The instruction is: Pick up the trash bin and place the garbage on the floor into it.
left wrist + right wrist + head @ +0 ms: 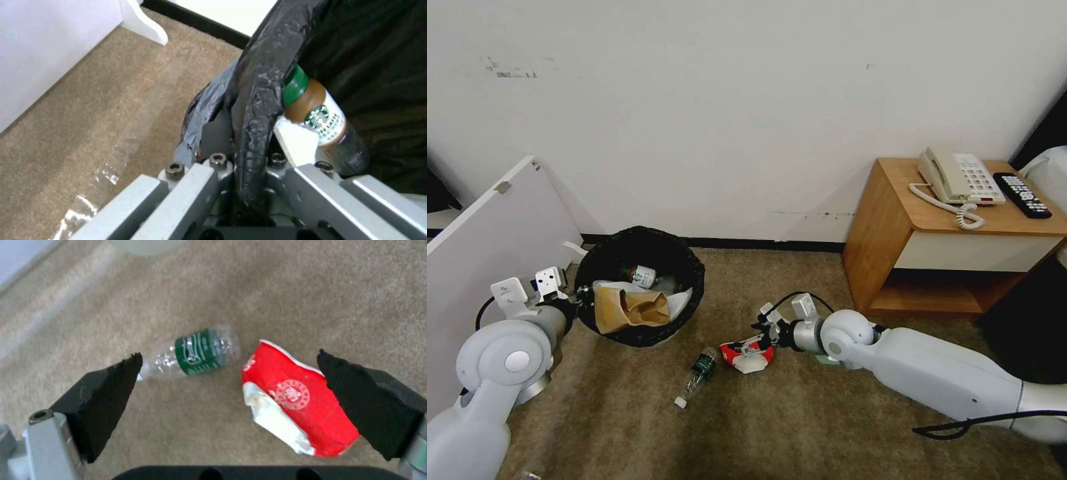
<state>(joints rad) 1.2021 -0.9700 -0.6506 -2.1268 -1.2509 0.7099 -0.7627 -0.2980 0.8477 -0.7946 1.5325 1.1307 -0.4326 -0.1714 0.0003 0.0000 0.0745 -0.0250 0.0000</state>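
Observation:
The trash bin (687, 267), lined with a black bag, is tilted with its mouth towards me. It holds a brown paper bag (630, 308), white tissue and a brown bottle (320, 120). My left gripper (580, 294) is shut on the bin's bag-covered rim (258, 100). On the floor (800, 413) lie a crushed red-and-white cup (747, 357) and a clear green-labelled bottle (697, 375). My right gripper (755, 341) hangs open just above the cup (296, 396), whose far side reaches one black pad (356, 396). The bottle (195, 353) lies between the cup and the other pad.
A wooden nightstand (887, 227) with a phone (957, 177) and a remote (1022, 195) stands at the right by the wall. A white board (487, 253) leans at the left. A pale green patch shows on my right arm. Open carpet lies in front.

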